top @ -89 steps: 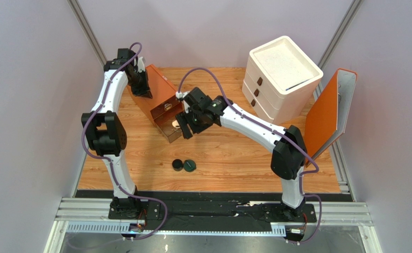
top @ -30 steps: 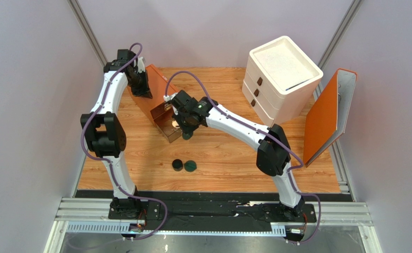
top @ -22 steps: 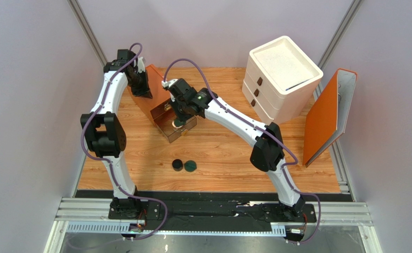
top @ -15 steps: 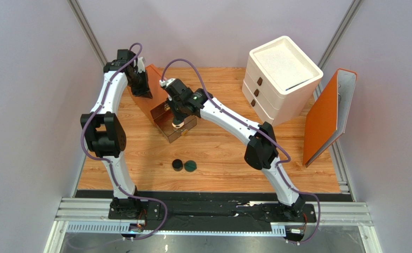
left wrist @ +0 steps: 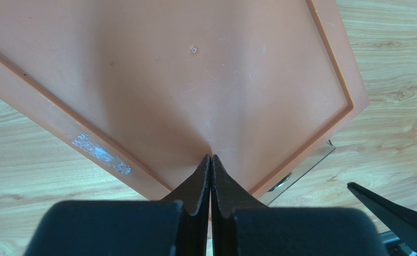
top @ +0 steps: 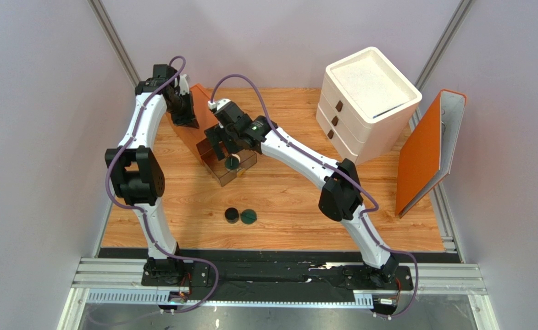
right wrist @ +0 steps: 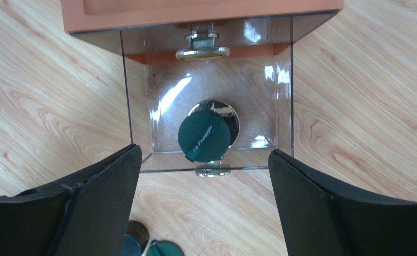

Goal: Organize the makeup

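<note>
Sitting in the middle of the right wrist view, the jar (right wrist: 204, 137) rests on the floor of the clear drawer (right wrist: 126, 96), dark green lid up with a silver rim showing around it. The lid carries a small label. The jar stands nearer the drawer's front wall, at the lower side of the frame, than the box (right wrist: 194, 10) at the top edge. The drawer is pulled out of that orange box.

My right gripper (right wrist: 204, 152) hangs over the drawer with its jaws spread wide, one finger in each lower corner of the frame, gripping nothing and clear of the jar.

From the top camera the jar (top: 233, 163) shows in the drawer (top: 225, 175) left of centre, with my right gripper (top: 229, 152) just above it. Lower in the frame, well apart from the drawer, the black compact (top: 231, 215) and the green compact (top: 248, 217) lie side by side on the table (top: 285, 199).

My left gripper (left wrist: 210, 160) has its jaws closed together, tips pressed on the top of the box (left wrist: 194, 80), with nothing between them.

A white unit (top: 368, 103) stands at the upper right, an orange folder (top: 426, 155) beside it.
</note>
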{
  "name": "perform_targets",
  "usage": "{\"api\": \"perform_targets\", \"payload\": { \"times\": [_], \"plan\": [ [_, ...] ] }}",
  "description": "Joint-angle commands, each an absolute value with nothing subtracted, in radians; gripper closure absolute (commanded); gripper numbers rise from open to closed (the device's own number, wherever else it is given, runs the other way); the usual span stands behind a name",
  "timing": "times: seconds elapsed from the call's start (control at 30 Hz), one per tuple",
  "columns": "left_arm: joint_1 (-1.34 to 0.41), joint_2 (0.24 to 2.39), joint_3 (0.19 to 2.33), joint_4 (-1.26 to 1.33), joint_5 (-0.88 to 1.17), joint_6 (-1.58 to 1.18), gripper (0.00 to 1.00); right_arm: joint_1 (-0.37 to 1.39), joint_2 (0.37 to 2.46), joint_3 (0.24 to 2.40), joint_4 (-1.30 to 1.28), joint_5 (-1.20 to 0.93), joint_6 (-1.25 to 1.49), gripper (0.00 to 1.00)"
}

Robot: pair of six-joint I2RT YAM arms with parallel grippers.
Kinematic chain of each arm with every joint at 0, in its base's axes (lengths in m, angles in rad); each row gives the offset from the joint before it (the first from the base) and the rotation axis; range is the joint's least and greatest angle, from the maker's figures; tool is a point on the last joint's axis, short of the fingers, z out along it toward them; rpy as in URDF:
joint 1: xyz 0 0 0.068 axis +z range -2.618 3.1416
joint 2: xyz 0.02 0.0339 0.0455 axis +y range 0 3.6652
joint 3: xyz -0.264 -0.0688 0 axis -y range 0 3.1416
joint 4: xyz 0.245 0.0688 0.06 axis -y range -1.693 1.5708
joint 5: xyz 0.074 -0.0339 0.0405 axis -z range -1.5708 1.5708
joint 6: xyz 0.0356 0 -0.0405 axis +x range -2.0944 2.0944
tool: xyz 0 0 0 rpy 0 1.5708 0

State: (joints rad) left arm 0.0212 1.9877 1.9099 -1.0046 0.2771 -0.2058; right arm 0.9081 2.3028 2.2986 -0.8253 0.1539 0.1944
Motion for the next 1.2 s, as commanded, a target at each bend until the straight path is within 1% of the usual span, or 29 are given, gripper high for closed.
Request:
{"api": "perform_targets", "payload": {
  "times": [0.0,0.1,0.13,0.2,0.23,0.3,0.33,0.47,0.57,0.93,1.03,1.07,1.13,1.17],
  "plan": [
    [0.021,2.056,1.861,-1.121,0.225,-0.169,1.00,0.911,2.203,2.194,-0.810,0.094,0.137,0.10],
    [0.021,2.059,1.865,-1.121,0.229,-0.169,1.00,0.910,2.135,2.088,-0.853,0.019,0.115,0.15],
    [0.023,2.059,1.867,-1.123,0.229,-0.169,1.00,0.910,2.122,2.015,-0.859,-0.032,0.112,0.18],
    [0.021,2.059,1.867,-1.121,0.230,-0.169,1.00,0.910,2.091,1.948,-0.897,-0.058,0.112,0.22],
    [0.023,2.059,1.865,-1.121,0.230,-0.167,1.00,0.910,2.082,1.881,-0.910,-0.090,0.106,0.30],
    [0.023,2.057,1.865,-1.121,0.230,-0.167,1.00,0.911,2.065,1.815,-0.922,-0.123,0.106,0.36],
    [0.023,2.057,1.864,-1.118,0.236,-0.167,1.00,0.913,2.059,1.757,-0.920,-0.153,0.107,0.37],
    [0.021,2.057,1.856,-1.118,0.244,-0.166,1.00,0.940,2.055,1.672,-0.896,-0.187,0.095,0.36],
    [0.023,2.056,1.850,-1.115,0.250,-0.167,1.00,0.969,2.086,1.677,-0.891,-0.192,0.083,0.35],
    [0.021,2.031,1.795,-1.100,0.238,-0.156,1.00,1.019,2.172,1.730,-0.893,-0.218,0.089,0.35],
    [0.023,2.033,1.789,-1.097,0.247,-0.160,1.00,1.023,2.200,1.733,-0.891,-0.189,0.094,0.45],
    [0.021,2.033,1.790,-1.097,0.248,-0.161,1.00,1.023,2.223,1.732,-0.891,-0.186,0.097,0.61],
    [0.021,2.033,1.792,-1.097,0.253,-0.161,1.00,1.023,2.244,1.735,-0.891,-0.170,0.097,0.78],
    [0.021,2.031,1.795,-1.097,0.250,-0.163,1.00,1.023,2.262,1.736,-0.894,-0.164,0.091,0.84]
  ]
}}
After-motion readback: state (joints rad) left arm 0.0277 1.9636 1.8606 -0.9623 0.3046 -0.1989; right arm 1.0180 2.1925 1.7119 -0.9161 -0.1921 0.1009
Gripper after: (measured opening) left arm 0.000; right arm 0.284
